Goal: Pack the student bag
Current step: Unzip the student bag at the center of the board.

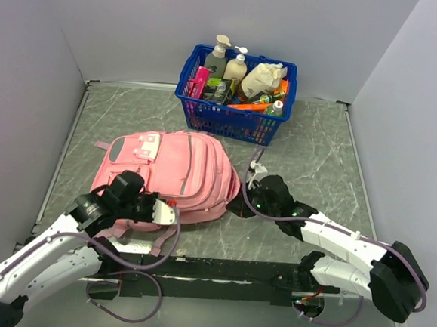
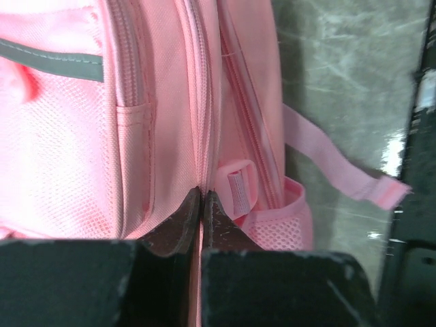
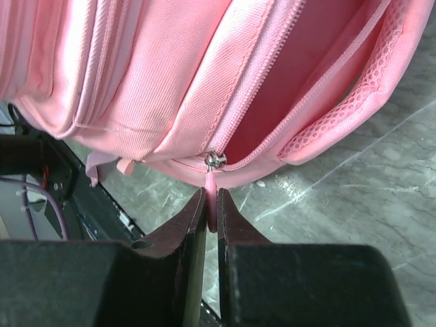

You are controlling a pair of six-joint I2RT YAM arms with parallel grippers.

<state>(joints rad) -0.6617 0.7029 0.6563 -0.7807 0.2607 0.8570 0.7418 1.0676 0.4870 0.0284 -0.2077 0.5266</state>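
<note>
The pink student bag (image 1: 176,168) lies flat on the table's left half, its grey-white patch toward the far left. My left gripper (image 1: 171,213) is at the bag's near edge; in the left wrist view it (image 2: 203,195) is shut on a fold of the bag's fabric (image 2: 170,122) along a seam. My right gripper (image 1: 239,195) is at the bag's right end; in the right wrist view it (image 3: 212,195) is shut on the pink zip pull (image 3: 212,180) below the metal slider (image 3: 215,161). The zip is partly open and shows the pink inside (image 3: 293,82).
A blue plastic basket (image 1: 233,119) holding bottles and other items stands at the back, just beyond the bag. A loose pink strap (image 1: 168,243) trails toward the black base rail (image 1: 218,269). Grey walls close off the left, back and right sides.
</note>
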